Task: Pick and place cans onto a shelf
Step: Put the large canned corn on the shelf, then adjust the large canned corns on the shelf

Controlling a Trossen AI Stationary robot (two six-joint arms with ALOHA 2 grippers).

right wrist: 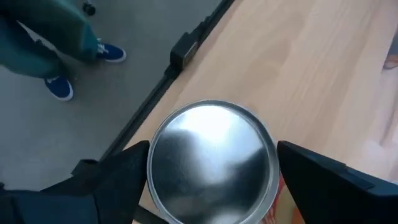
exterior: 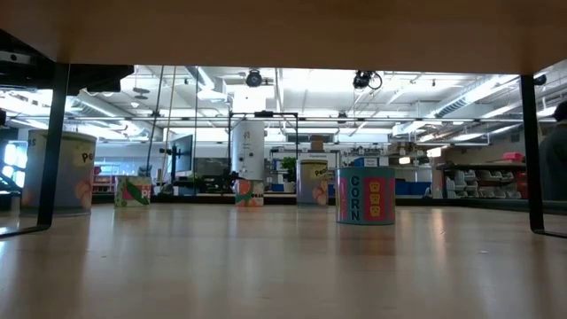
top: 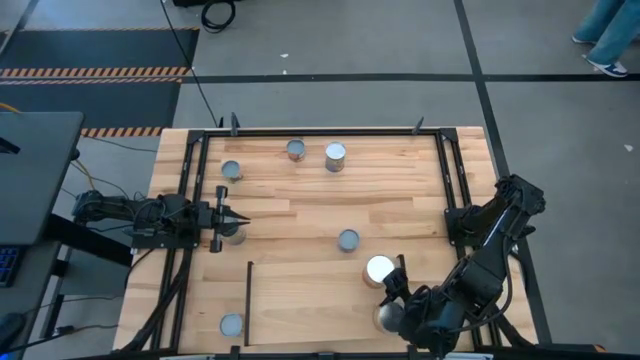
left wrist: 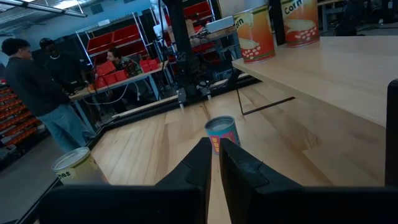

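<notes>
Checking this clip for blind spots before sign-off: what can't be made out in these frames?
- Right gripper, high view: its arm covers part of the can between its open fingers; the right wrist view shows only the lid, so contact is unclear.
- Left gripper, shut: the can beside it is partly covered.
- Low view: the table's underside cuts off both arms.
- Can labels: unreadable from above.

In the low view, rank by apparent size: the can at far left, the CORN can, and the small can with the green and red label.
1. Can at far left: looks largest, though it likely stands nearest the camera.
2. CORN can.
3. Green and red can: looks smallest, and seems to stand farther back, so true size is unsure.
</notes>
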